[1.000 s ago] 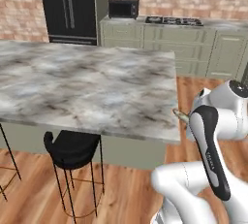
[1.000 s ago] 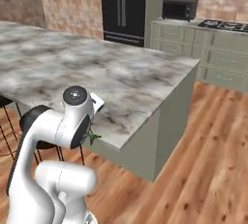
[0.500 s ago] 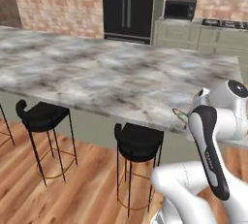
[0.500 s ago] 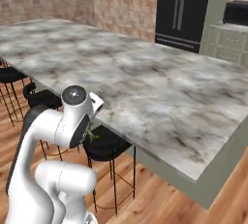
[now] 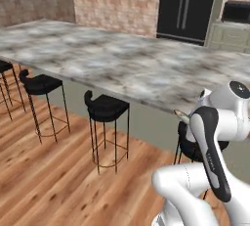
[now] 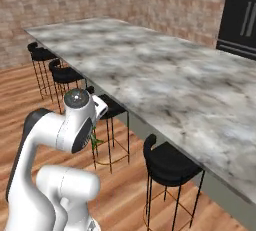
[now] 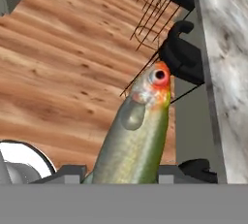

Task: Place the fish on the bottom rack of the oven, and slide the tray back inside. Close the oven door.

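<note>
The fish (image 7: 140,136) sits clamped in the claw (image 7: 133,173), its middle between the two dark fingertips (image 7: 68,172) and its orange-tinged head with a round eye pointing away from the hand. In the right base view a sliver of the fish shows as a green tip below the wrist. It hangs in the air above the wooden floor (image 7: 58,72), carried by nothing but the claw, just beside the long edge of the marble desk (image 5: 122,63). Black bar stools (image 5: 105,110) stand in a row along that edge. Beyond the far edge of the desk are a brick wall (image 5: 117,0) and a black refrigerator (image 5: 188,5).
</note>
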Robot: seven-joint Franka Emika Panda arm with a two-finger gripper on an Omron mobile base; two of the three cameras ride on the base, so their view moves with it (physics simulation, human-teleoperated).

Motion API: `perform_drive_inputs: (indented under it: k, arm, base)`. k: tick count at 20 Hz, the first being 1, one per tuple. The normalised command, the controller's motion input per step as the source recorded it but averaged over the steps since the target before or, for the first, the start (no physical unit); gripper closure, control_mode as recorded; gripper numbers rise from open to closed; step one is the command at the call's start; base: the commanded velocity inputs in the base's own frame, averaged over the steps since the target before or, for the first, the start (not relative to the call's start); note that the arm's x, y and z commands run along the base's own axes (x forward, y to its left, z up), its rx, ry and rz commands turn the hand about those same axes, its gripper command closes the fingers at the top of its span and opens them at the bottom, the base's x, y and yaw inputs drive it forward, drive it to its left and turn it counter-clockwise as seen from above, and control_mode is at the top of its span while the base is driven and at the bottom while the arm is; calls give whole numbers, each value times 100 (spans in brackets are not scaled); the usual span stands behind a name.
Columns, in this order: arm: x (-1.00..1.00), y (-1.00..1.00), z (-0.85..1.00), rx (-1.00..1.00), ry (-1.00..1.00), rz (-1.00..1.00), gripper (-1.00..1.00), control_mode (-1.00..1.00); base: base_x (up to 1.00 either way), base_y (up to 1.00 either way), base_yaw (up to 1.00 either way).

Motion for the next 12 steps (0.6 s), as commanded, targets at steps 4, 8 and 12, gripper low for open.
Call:
perform_drive_inputs:
  k: [4, 8, 12]
  arm:
    - [0, 0, 0, 0, 0, 0, 100, 100]
    - [0, 0, 0, 0, 0, 0, 100, 100]
    - [0, 0, 0, 0, 0, 0, 100, 100]
  base:
    - [0, 71, 39]
    - [0, 40, 45]
    - [0, 25, 47]
